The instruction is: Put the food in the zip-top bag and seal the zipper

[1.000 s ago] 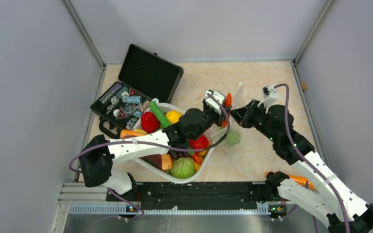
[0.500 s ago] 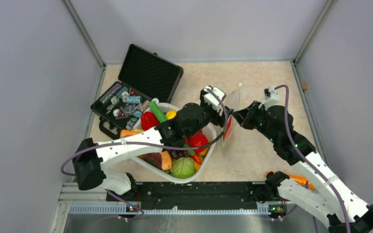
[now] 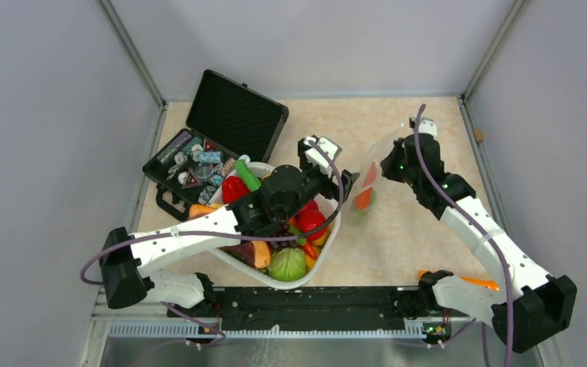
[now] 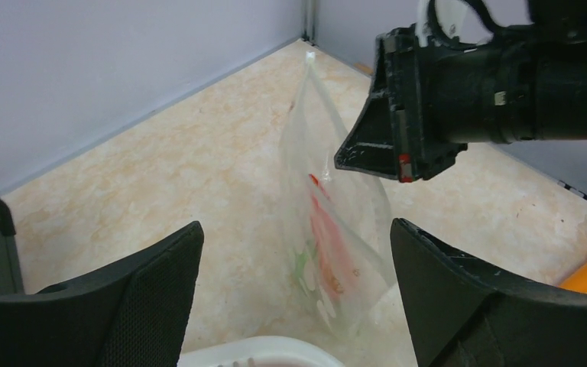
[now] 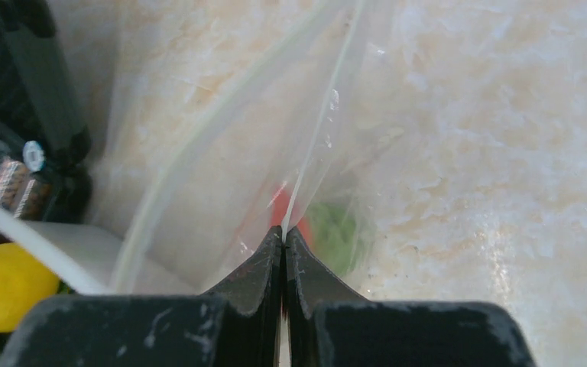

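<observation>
1. The zip-top bag (image 3: 373,172) hangs above the table (image 3: 313,122), right of centre in the top view. It is tilted, with its upper edge toward 1 o'clock and its bottom toward 7 o'clock.
2. A red piece (image 3: 363,199) and a small green piece (image 3: 368,211) lie low inside the bag. They show through the clear plastic.
3. The zipper (image 5: 199,172) runs as a thin clear strip along the mouth. In the right wrist view the two mouth edges stand apart, so the bag is unsealed there.
4. The right gripper (image 5: 283,233) is pinched tight on the bag's upper edge and carries it.
5. The left gripper (image 4: 296,229) is at the bag's 9 o'clock, close to it but not touching. Its jaws are spread wide and hold nothing.
6. The white basket (image 3: 329,237) sits at the bag's 8 o'clock, under the left arm. It is full of toy food, including a yellow lemon (image 5: 4,283) and a long green pod (image 3: 249,177).
7. The open black hard case (image 3: 237,115) lies at the basket's 11 o'clock, touching its rim.
</observation>
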